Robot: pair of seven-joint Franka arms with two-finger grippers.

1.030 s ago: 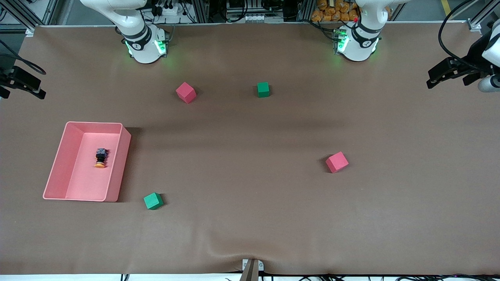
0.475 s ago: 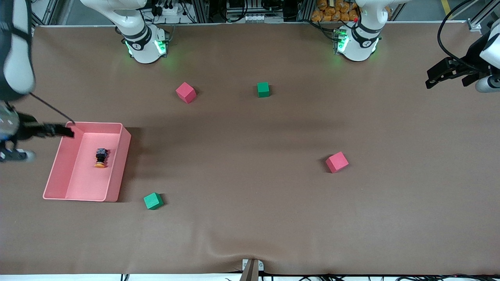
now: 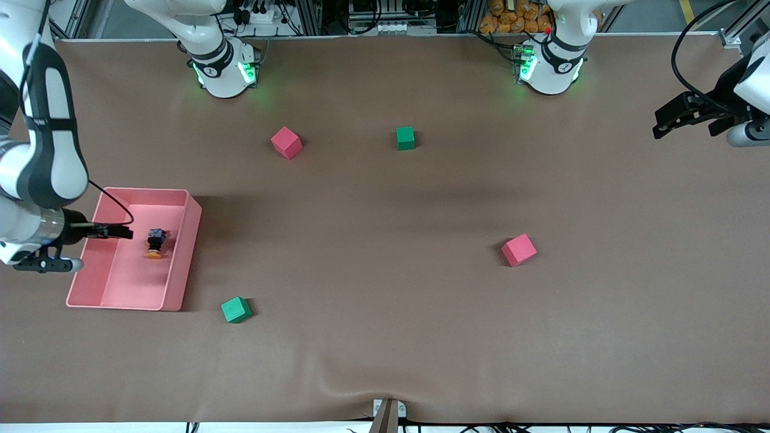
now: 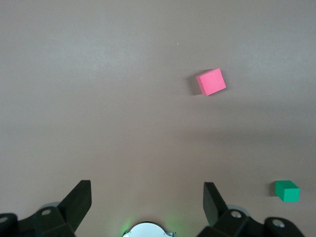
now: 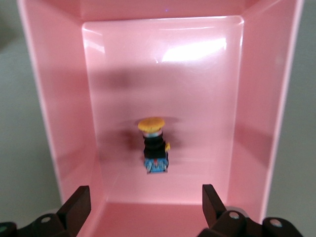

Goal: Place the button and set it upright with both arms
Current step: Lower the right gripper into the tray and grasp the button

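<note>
Pink plastic is surrounding the button (image 3: pixel 156 243), which is lying on its side inside the tray (image 3: pixel 180 264), its orange cap pointing toward the front camera. Just beside it, the right hand (image 3: pixel 123 231) is hovering over the tray with its fingers spread and grasping nothing. At the left arm's end of the worktop (image 3: pixel 385 337), the left hand (image 3: pixel 662 123) is hanging released above bare surface, well apart from a red cube (image 4: pixel 211 82) and a green cube (image 4: pixel 287 190).
</note>
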